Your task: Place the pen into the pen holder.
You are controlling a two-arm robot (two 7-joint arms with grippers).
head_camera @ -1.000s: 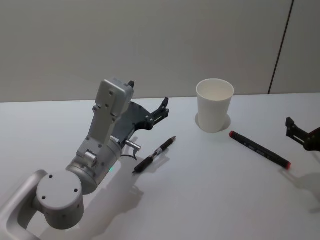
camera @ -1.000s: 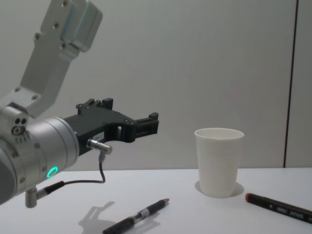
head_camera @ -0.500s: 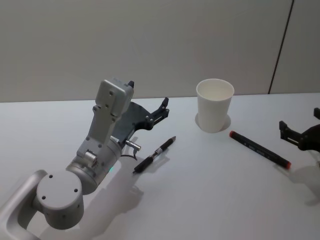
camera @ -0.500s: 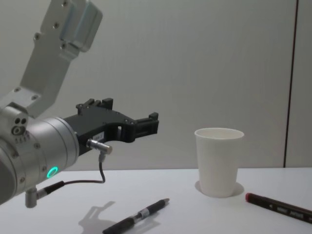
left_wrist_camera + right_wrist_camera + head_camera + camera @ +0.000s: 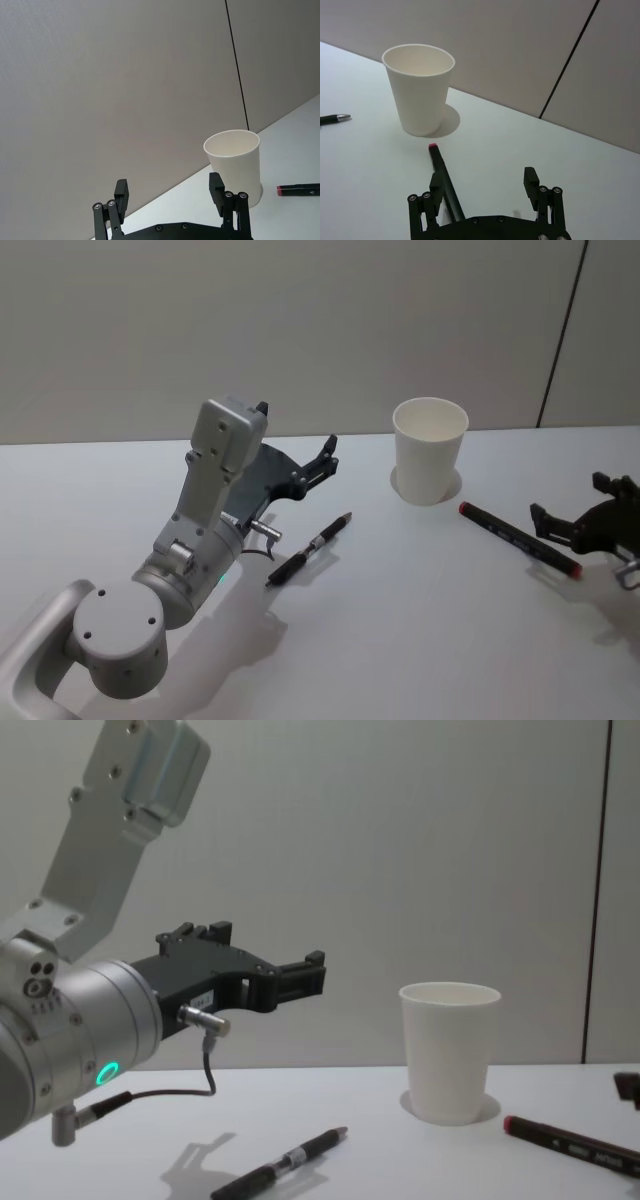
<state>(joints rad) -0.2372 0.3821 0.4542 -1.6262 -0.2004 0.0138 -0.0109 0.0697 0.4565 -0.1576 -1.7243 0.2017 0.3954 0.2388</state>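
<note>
Poised right gripper (image 5: pixel 483 181), wide open and empty, just beside red-ended marker (image 5: pixel 505 531); held left gripper (image 5: pixel 169 186) open, idle. Had put nothing in paper cup (image 5: pixel 430 455).

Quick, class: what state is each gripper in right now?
Left gripper: open, holding nothing.
Right gripper: open, holding nothing, close to the red-capped marker.

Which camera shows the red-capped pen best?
The head view: the red-capped pen shows end to end. The chest view cuts off one end; the right wrist view hides part under the open right gripper; the left wrist view catches the cap end.
</note>
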